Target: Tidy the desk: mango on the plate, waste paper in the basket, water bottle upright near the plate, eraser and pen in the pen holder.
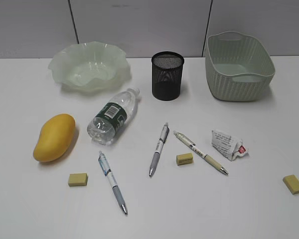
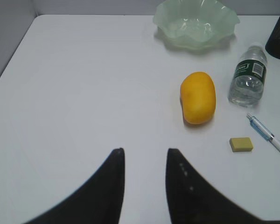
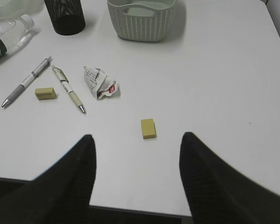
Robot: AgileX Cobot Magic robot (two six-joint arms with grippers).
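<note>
Mango (image 2: 197, 97): ahead and right of left fingers (image 2: 116, 161), long axis pointing away toward plate (image 2: 196, 23).
Left fingers: parted, empty.
Right fingers (image 3: 88, 149): spread wide, empty.
Nearer arm: left.

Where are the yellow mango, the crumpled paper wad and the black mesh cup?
Yellow-orange oval mango (image 1: 54, 137), exterior view, middle of its skin.
Crumpled white printed paper wad (image 1: 227, 144), exterior view, its centre fold.
Black metal mesh pen holder (image 1: 167, 77), exterior view, front of its wall.
</note>
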